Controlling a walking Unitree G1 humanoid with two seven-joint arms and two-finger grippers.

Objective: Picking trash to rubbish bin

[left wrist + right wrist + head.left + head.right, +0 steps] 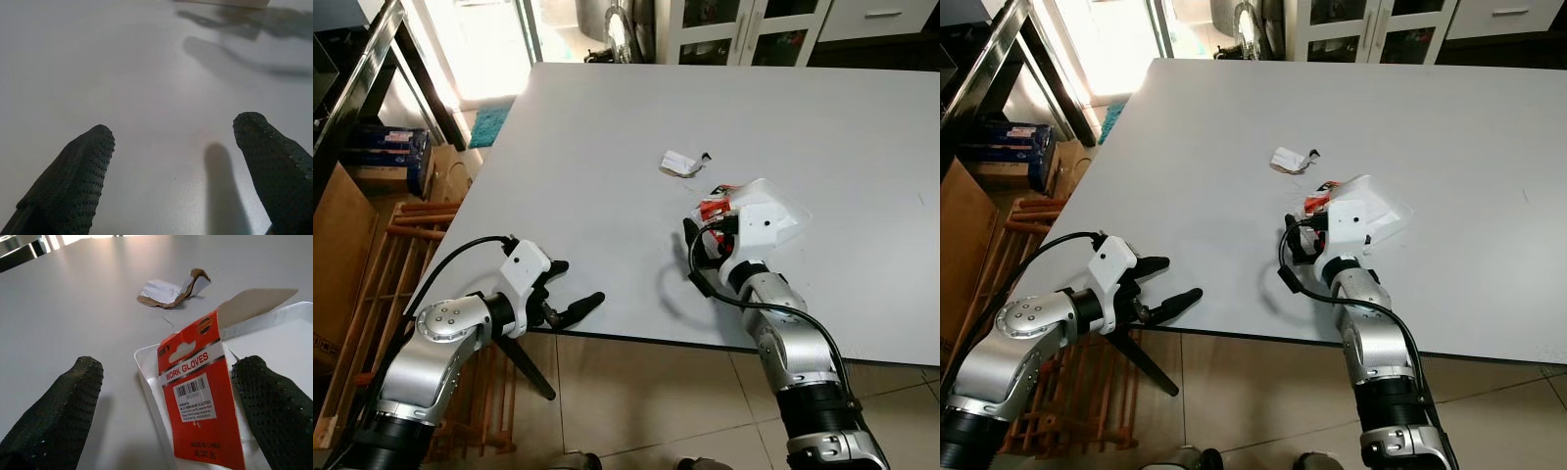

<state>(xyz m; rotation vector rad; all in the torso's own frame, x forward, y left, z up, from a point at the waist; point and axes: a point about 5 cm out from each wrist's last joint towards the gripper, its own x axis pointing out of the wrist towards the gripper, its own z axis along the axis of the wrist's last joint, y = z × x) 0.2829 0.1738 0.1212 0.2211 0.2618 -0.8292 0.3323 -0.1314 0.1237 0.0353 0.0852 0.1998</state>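
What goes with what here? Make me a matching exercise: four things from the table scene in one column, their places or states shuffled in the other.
1. red label
2. crumpled paper
3. left tool
4. right tool

a. open at the table's near edge
b. lying on the clear plastic packet
c. open, fingers either side of the label
d. alone on the table, beyond the packet

Pairs: 1-b, 2-d, 3-a, 4-c

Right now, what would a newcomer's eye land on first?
The red work-gloves card lying on a clear plastic tray near the table's front edge, with the right gripper open around it. Just beyond lies a crumpled paper scrap. The left gripper hovers open at the table's front edge.
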